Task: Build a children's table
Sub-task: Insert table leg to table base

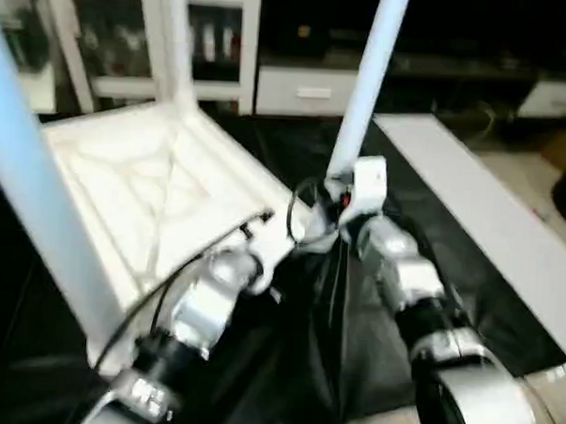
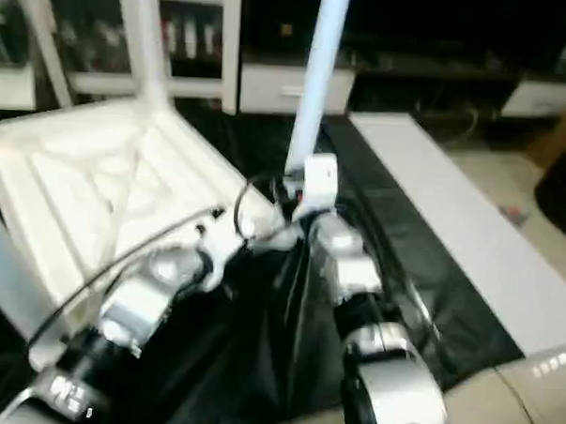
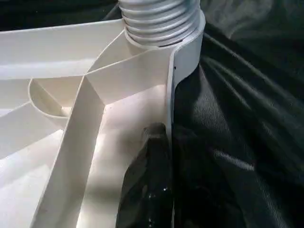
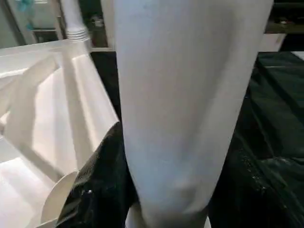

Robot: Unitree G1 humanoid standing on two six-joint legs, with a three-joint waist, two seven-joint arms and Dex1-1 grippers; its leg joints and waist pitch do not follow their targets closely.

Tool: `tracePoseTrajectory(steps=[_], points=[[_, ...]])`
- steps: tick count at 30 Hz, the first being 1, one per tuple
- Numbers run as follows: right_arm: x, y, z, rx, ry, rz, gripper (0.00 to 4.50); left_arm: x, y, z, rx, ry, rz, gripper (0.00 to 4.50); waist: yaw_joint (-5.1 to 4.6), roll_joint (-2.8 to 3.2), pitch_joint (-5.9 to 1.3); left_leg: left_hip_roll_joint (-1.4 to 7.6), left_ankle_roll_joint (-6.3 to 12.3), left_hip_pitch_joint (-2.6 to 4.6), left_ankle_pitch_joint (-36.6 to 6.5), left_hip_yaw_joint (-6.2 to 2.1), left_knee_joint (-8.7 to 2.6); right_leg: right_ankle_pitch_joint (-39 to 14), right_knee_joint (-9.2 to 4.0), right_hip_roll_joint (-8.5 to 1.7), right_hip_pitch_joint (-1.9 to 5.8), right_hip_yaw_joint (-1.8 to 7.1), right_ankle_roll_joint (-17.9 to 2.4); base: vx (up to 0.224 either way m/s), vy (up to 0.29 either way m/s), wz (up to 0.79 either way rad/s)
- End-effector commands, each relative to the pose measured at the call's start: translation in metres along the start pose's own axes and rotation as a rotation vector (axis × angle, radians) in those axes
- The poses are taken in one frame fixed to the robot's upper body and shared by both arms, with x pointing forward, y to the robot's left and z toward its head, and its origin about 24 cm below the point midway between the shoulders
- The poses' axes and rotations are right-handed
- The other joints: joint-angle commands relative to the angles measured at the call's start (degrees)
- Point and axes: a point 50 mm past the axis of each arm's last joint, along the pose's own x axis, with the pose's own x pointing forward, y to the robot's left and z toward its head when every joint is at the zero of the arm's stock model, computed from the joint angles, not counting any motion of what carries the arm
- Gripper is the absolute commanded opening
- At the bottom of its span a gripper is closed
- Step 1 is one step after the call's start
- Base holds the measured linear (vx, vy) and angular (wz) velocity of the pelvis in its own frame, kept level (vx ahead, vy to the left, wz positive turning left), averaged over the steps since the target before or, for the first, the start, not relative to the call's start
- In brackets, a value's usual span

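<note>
White plastic table top [image 1: 162, 188] lies ribbed side up on black sheeting [image 1: 423, 227], with legs standing at its far [image 1: 178, 38] and near-left [image 1: 39, 201] corners. The right gripper [image 1: 344, 210] clamps a third leg [image 1: 369, 75] at the near-right corner, its thread seemingly partly seated, while the left gripper [image 3: 156, 161] pinches the top's rim; the fourth leg looks still to fit.

Black cloth [image 1: 352, 346] on floor; long white board [image 1: 489, 221] beside; glass-door cabinets [image 1: 150, 37] behind.
</note>
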Motion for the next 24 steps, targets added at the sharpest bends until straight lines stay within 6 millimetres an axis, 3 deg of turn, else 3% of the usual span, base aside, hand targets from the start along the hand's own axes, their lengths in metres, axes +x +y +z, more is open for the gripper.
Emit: tracePoseTrajectory(steps=[1,4,9,10,14,16,19,24], points=[[-0.005,-0.001,-0.027,0.018,0.109,-0.007,1.84,0.001,0.007,0.0,-0.006,-0.013,0.071,0.0,-0.31,0.24,-2.19,3.28,-1.0,0.53,-20.2,-1.21,-6.14,-17.6,-5.76,-3.39,0.47,1.81,-7.8,0.0,0.0,0.0],[-0.004,0.002,-0.024,0.039,0.07,0.037,1.84,-0.003,0.015,-0.003,0.037,-0.038,0.062,0.0,-0.3,0.18,-2.37,3.37,0.33,0.41,-17.0,-0.86,-6.39,-13.2,-5.8,-3.15,0.56,1.78,-8.1,0.0,0.0,0.0],[-0.014,-0.009,-0.024,0.06,0.034,0.135,1.84,-0.019,0.029,-0.015,0.123,-0.068,-0.041,0.0,-0.1,0.02,-2.34,3.36,1.73,0.11,-14.4,-0.33,-6.38,-12.5,-5.94,-3.42,0.7,1.98,-8.6,0.0,0.0,0.0],[-0.017,-0.01,-0.024,0.061,0.032,0.168,1.84,-0.023,0.032,-0.018,0.124,-0.058,-0.051,0.0,0.03,-0.1,-2.54,3.45,2.73,-0.04,-11.8,0.09,-6.18,-9.8,-5.74,-3.34,0.86,2.09,-8.7,0.0,0.0,0.0],[-0.026,-0.011,-0.027,0.075,0.031,0.282,1.84,-0.032,0.039,-0.022,0.148,-0.069,-0.117,0.0,0.5,0.26,-2.51,3.55,4.25,0.24,-7.6,0.63,-6.05,-5.4,-5.35,-3.08,0.71,2.1,-10.8,0.0,0.0,0.0],[-0.041,-0.013,-0.033,0.074,0.065,0.425,1.84,-0.045,0.043,-0.025,0.199,-0.105,-0.23,0.0,0.7,0.4,-2.53,3.92,3.93,0.38,-7.1,0.62,-6.13,-3.3,-5.01,-2.9,0.86,2.05,-11.3,0.0,0.0,0.0],[-0.052,-0.015,-0.04,0.065,0.119,0.505,1.84,-0.057,0.042,-0.028,0.22,-0.114,-0.352,0.0,0.76,0.59,-2.44,3.95,3.86,0.55,-6.5,0.78,-6.2,-1.5,-4.73,-2.64,0.82,2.04,-12.0,0.0,0.0,0.0],[-0.063,-0.022,-0.044,0.039,0.212,0.602,1.84,-0.073,0.04,-0.033,0.256,-0.092,-0.506,0.0,0.64,0.77,-2.11,4.11,0.76,1.09,-10.7,0.92,-6.72,-5.3,-5.0,-2.47,0.48,2.21,-12.3,0.0,0.0,0.0]])
